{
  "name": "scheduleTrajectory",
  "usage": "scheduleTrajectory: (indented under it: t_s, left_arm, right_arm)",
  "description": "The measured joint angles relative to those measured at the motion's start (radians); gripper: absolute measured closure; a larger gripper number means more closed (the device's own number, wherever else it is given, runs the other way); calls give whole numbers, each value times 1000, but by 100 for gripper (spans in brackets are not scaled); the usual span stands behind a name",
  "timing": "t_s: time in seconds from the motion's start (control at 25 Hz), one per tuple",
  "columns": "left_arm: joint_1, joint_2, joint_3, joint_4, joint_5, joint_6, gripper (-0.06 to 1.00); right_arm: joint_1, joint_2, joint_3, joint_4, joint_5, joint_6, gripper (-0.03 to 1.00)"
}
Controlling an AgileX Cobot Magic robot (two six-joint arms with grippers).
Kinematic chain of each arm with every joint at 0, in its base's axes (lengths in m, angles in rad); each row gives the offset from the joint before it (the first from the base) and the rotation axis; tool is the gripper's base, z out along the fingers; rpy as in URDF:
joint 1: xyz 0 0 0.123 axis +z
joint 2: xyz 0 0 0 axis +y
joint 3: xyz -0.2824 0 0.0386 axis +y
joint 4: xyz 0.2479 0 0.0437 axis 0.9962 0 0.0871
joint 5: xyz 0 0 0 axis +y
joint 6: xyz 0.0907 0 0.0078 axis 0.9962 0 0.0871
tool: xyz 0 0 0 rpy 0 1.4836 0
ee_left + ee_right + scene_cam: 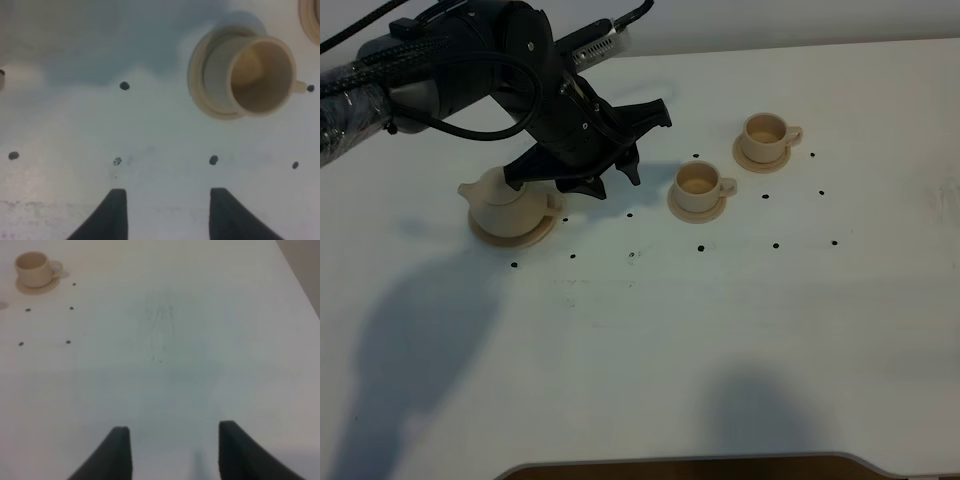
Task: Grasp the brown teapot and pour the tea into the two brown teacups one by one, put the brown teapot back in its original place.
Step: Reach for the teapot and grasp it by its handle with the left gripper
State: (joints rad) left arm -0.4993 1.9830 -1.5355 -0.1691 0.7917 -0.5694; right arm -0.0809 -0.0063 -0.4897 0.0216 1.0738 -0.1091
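The left arm [470,70] hangs over the brown teapot [515,210] in the high view and covers its lid and most of its handle side, leaving only the round pale tan body and the short spout, which points away from the cups. The right arm lies outside the high view. The teapot stands upright on the wide saucer [535,238], of which only the front rim shows, at the left of the white table [720,330]. The left gripper [167,215] is close beside the teapot on its cup side; its dark fingers stand well apart with nothing between them, above bare table. The right gripper [172,455] is likewise spread wide and empty over a bare stretch of table. The nearer teacup [698,182] and the farther teacup [765,130], both small, beige and cylindrical, sit upright on small matching saucers [698,210] to the right of the teapot, handles turned right. Whether either holds liquid cannot be made out. Small black dots [700,248] are scattered around them.
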Motion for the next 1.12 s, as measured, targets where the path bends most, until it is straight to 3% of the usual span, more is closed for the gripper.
scheduleTrajectory:
  t_s: [0.16, 0.4, 0.48, 0.64, 0.92, 1.12]
  left_arm:
    - [0, 0, -2, 13, 33, 147, 54]
    - [0, 0, -4, 45, 133, 700, 54]
    - [0, 0, -4, 49, 145, 807, 54]
    - [0, 0, -4, 99, 120, 851, 54]
    - [7, 0, -4, 284, 85, 838, 54]
    - [28, 3, -4, 326, 45, 819, 54]
  right_arm:
    - [0, 0, 0, 0, 0, 0, 57]
    - [0, 0, 0, 0, 0, 0, 57]
    - [0, 0, 0, 0, 0, 0, 57]
    - [0, 0, 0, 0, 0, 0, 57]
    - [0, 0, 0, 0, 0, 0, 57]
    - [0, 0, 0, 0, 0, 0, 57]
